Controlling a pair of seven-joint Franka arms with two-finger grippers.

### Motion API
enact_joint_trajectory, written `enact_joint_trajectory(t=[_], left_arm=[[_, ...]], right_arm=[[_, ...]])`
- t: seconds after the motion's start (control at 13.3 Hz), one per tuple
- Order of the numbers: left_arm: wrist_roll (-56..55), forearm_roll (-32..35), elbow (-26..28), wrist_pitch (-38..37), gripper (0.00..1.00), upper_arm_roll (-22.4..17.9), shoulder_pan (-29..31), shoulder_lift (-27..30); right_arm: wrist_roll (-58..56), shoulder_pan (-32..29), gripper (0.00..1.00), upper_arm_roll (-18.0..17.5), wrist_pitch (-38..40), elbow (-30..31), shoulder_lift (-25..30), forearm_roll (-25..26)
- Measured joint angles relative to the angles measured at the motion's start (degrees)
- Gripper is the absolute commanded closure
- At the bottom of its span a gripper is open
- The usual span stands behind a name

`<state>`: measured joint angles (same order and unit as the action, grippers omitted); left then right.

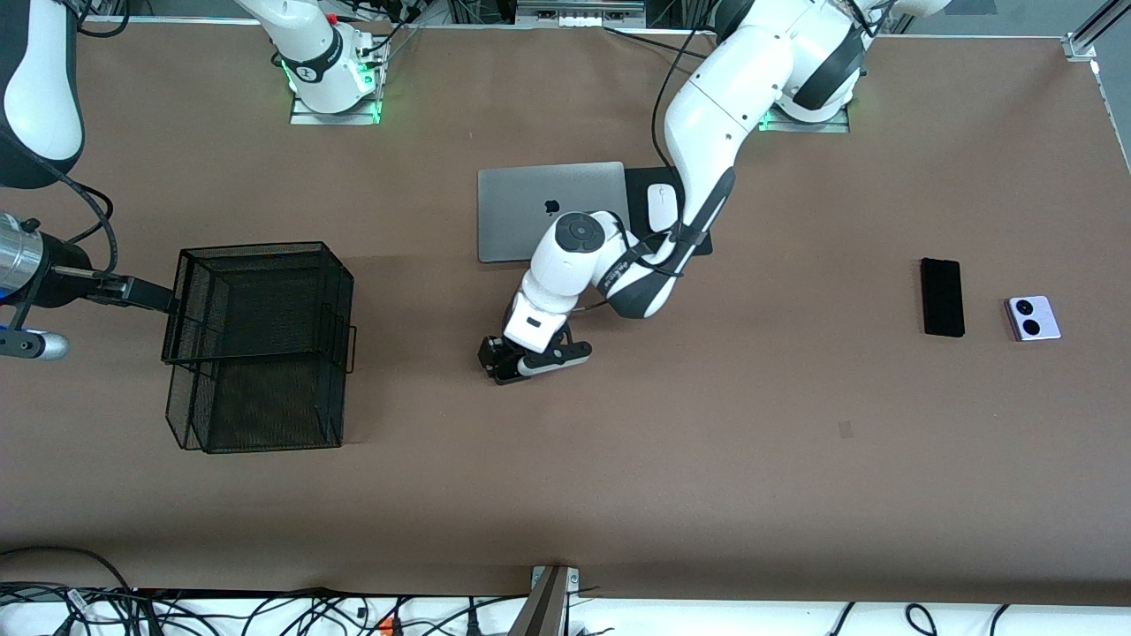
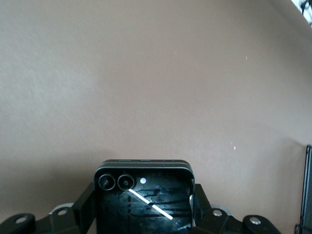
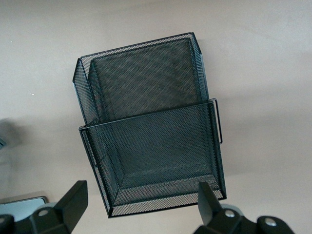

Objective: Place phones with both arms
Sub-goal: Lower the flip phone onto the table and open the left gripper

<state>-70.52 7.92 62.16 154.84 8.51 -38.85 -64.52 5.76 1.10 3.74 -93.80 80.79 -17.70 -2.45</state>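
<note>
Left wrist view: left gripper [image 2: 144, 214] clamped on small black phone [image 2: 144, 197], apparently low over mid-table [image 1: 618, 459]. Right gripper [image 3: 141, 204] spread wide over mesh basket [image 3: 146, 122], waiting. Slab [image 1: 942, 297] and lavender phone [image 1: 1033, 318] well away from left gripper.

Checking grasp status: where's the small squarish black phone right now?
The small squarish black phone is clamped in the left gripper, over bare table mid-table, between the black wire-mesh basket and the long slim black phone.
</note>
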Motion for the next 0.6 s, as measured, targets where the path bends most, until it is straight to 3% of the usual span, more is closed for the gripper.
enact_joint_trajectory(t=[0.08,0.15,0.3,0.6], left_arm=[[0.1,0.0,0.0,0.0,0.87,-0.1,-0.5,-0.1],[0.1,0.0,0.0,0.0,0.72,-0.1,-1.0,-0.2],[-1.2,0.0,0.0,0.0,0.00,-0.1,-2.1,-0.4],[-4.9,-0.1,-0.5,-0.8,0.00,-0.2,-2.3,-0.5]], right_arm=[[0.0,0.0,0.00,0.0,0.0,0.0,0.0,0.0],[0.0,0.0,0.00,0.0,0.0,0.0,0.0,0.0],[0.0,0.0,0.00,0.0,0.0,0.0,0.0,0.0],[0.0,0.0,0.00,0.0,0.0,0.0,0.0,0.0]])
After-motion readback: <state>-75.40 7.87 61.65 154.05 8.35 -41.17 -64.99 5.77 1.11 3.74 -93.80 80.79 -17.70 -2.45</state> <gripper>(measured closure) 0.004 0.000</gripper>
